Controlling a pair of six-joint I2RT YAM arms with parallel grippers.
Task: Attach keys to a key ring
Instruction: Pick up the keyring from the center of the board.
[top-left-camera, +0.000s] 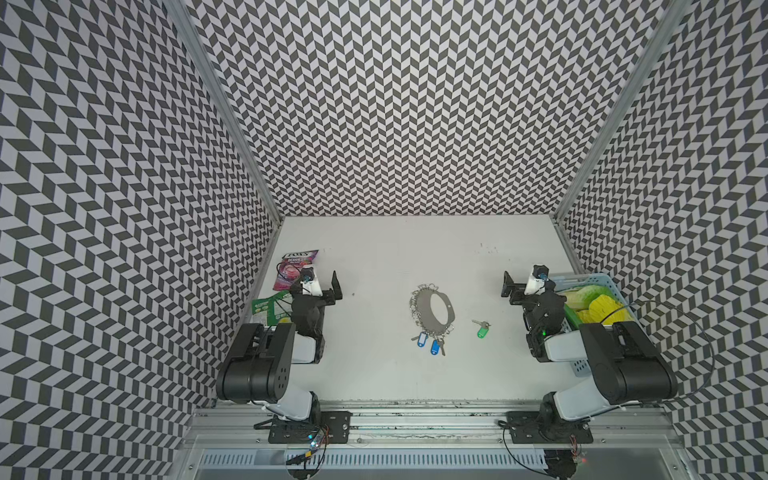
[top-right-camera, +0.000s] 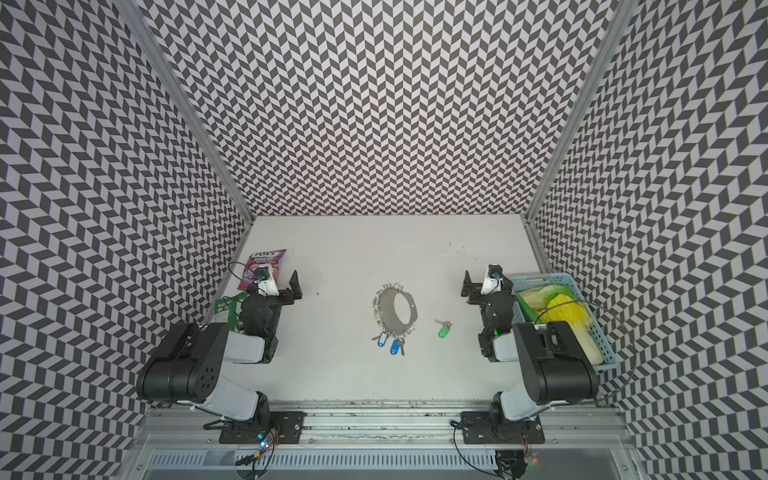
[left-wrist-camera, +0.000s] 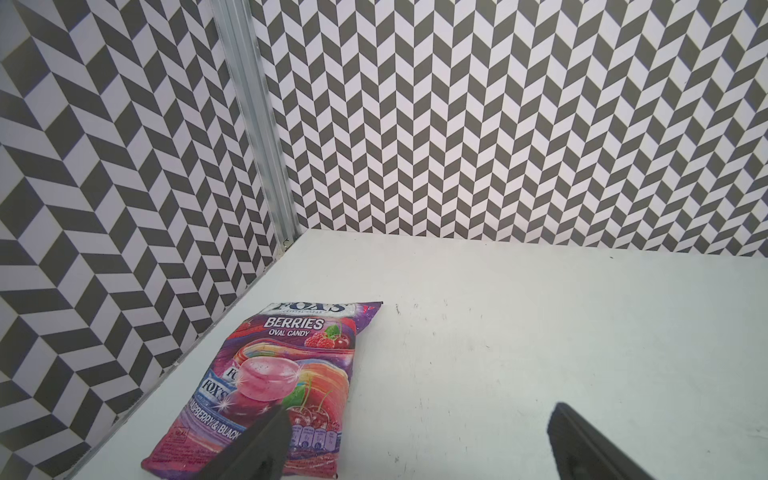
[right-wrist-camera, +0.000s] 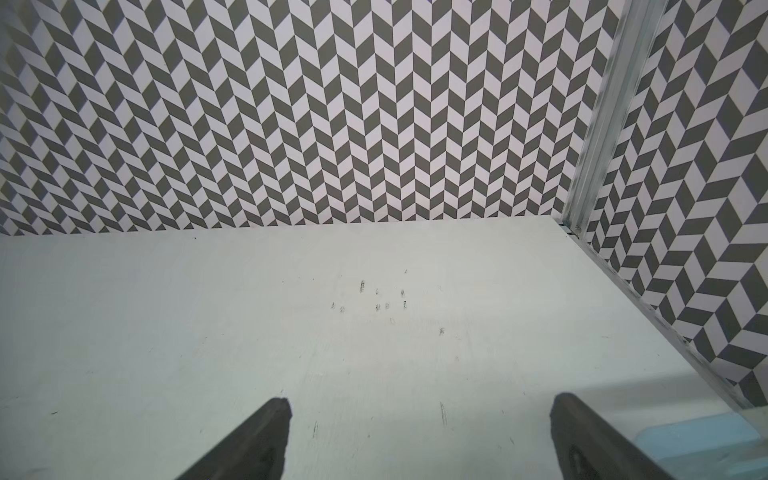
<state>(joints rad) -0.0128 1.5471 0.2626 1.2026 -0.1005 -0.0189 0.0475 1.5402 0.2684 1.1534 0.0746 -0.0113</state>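
Observation:
The key ring (top-left-camera: 423, 312) (top-right-camera: 384, 312), a gray crescent plate fringed with small wire rings, lies flat mid-table. Two blue-tagged keys (top-left-camera: 434, 347) hang from its near end. The keys (top-left-camera: 481, 331) (top-right-camera: 443, 331), a silver key on a green tag, lie loose on the table to its right. My left gripper (top-left-camera: 319, 284) (left-wrist-camera: 417, 415) hovers open at the left side, one finger above a candy bag. At the right side, beside a basket, my right gripper (top-left-camera: 524, 282) (right-wrist-camera: 419, 409) is open over bare table. Neither wrist view shows keys or ring.
A purple candy bag (top-left-camera: 296, 266) (left-wrist-camera: 286, 374) and a green packet (top-left-camera: 269, 309) lie by the left wall. A blue basket (top-left-camera: 582, 277) (right-wrist-camera: 702, 436) with yellow and green items stands against the right wall. Patterned walls enclose three sides; a metal rail (top-left-camera: 415, 419) runs along the front.

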